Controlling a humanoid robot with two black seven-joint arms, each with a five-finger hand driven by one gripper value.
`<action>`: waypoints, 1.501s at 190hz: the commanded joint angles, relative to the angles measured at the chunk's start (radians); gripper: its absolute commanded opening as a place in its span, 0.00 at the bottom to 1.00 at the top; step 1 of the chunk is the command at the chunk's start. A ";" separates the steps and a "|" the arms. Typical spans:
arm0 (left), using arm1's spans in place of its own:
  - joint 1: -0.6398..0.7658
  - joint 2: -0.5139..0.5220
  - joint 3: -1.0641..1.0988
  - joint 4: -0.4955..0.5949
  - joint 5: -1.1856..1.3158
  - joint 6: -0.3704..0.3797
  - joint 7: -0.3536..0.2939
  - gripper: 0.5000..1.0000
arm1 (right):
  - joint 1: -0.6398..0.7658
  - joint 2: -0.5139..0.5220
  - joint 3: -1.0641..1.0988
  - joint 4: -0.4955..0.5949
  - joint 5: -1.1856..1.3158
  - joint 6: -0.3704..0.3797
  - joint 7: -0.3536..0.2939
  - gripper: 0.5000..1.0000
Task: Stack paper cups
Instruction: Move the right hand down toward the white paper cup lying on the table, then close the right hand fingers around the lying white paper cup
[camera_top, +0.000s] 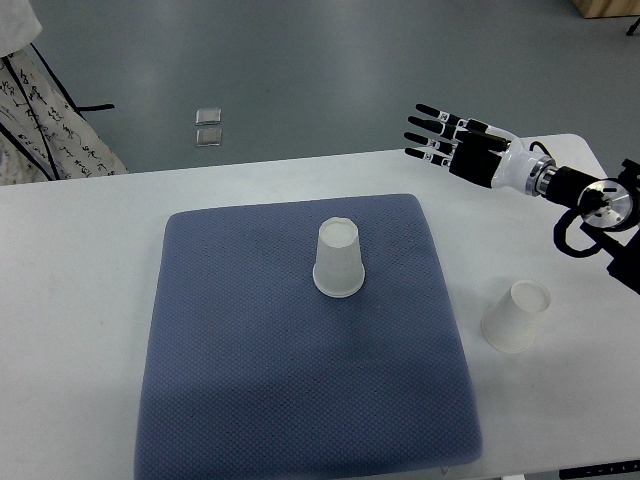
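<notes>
One white paper cup (338, 260) stands upside down near the middle of the blue-grey mat (250, 380). A second white paper cup (517, 315), also upside down, stands on the white table right of the mat. My right hand (437, 135) hovers over the table's far edge, up and to the left of that second cup, with its fingers spread and nothing in them. The left arm does not show.
The white table (80, 300) runs across the view, with grey floor beyond its far edge. Patterned cloth (45, 120) hangs at the far left. Two small clear items (208, 126) lie on the floor.
</notes>
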 joint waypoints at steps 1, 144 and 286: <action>0.000 0.000 0.000 -0.002 0.000 0.000 0.000 1.00 | 0.000 -0.029 0.000 0.000 -0.002 -0.001 0.000 0.85; 0.000 0.000 0.000 -0.001 0.000 0.000 0.000 1.00 | 0.035 -0.362 0.027 0.080 -0.676 0.030 0.081 0.84; 0.000 0.000 0.000 -0.001 0.000 0.000 0.000 1.00 | 0.026 -0.669 0.047 0.686 -1.537 0.030 0.316 0.84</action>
